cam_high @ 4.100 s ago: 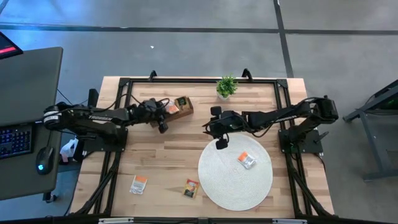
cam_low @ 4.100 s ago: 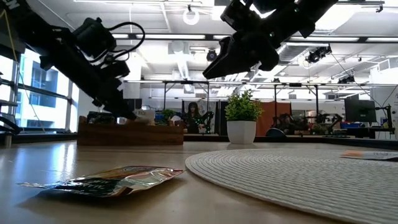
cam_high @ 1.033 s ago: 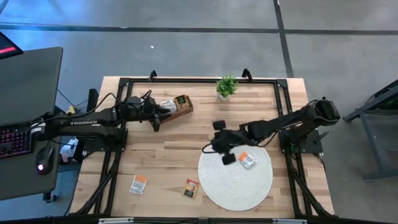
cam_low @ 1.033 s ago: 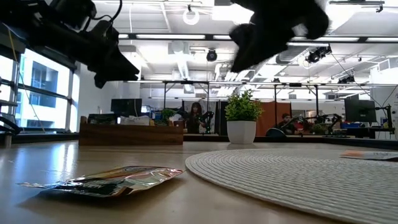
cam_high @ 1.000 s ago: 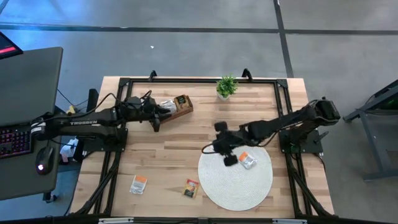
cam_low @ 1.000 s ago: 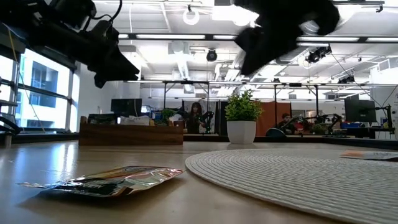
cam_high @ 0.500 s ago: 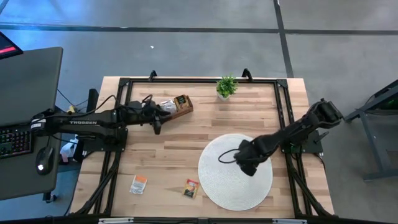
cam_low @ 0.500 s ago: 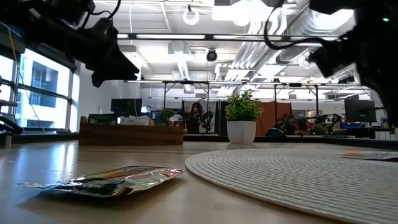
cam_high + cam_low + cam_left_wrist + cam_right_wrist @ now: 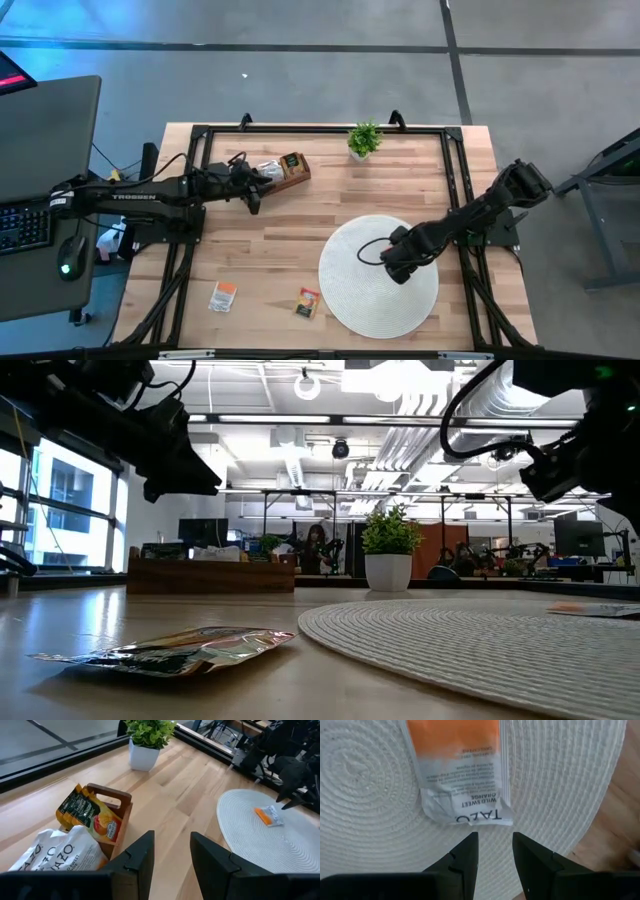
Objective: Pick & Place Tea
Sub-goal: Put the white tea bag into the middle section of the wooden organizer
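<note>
One white-and-orange tea sachet [image 9: 460,775] lies flat on the round woven mat [image 9: 350,290]. My right gripper [image 9: 494,847] hangs open over it, pointing down, with its fingertips just short of the sachet's white end. In the high view the gripper [image 9: 397,268] hides this sachet. My left gripper [image 9: 170,852] stands open beside the wooden tray [image 9: 292,168], which holds white sachets [image 9: 55,852] and dark-and-yellow ones [image 9: 90,815]. Two more sachets [image 9: 223,296] [image 9: 307,302] lie flat on the table near its front edge.
A small potted plant [image 9: 364,139] stands at the far edge, behind the mat. Black frame rails [image 9: 205,150] run along the table's sides and back. Bare wood lies between the tray and the mat. A desk with a keyboard [image 9: 25,225] stands left of the table.
My right gripper has gone from the mat's far left rim toward the table's right and near edges, has tipped to point down, and now stands over the sachet on the mat. That sachet has not moved.
</note>
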Available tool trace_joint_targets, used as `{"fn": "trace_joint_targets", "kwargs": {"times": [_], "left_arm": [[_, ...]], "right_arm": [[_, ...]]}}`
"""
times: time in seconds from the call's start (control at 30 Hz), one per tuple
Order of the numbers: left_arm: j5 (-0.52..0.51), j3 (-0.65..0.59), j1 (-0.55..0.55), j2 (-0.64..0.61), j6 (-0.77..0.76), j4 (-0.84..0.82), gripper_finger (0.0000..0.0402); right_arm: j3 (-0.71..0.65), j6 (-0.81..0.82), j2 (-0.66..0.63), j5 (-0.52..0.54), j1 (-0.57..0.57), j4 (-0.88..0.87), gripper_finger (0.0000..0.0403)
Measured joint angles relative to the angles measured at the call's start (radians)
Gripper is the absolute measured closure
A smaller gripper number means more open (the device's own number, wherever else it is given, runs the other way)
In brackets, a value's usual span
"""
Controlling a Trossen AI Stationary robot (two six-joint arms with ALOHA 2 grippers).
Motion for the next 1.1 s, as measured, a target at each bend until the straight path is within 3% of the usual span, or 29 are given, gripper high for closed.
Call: {"fn": "trace_joint_targets", "kwargs": {"times": [0.5, 0.87, 1.1], "left_arm": [[0.001, 0.000, 0.000, 0.000, 0.000, 0.000, 0.0277], [0.001, 0.000, 0.000, 0.000, 0.000, 0.000, 0.0277], [0.001, 0.000, 0.000, 0.000, 0.000, 0.000, 0.0277]], "right_arm": [[-0.004, 0.150, 0.000, 0.067, 0.070, 0.030, 0.0286], [-0.148, 0.335, -0.005, 0.083, 0.071, 0.211, 0.0286], [-0.179, 0.325, -0.023, 0.144, 0.063, 0.236, 0.0289]]}}
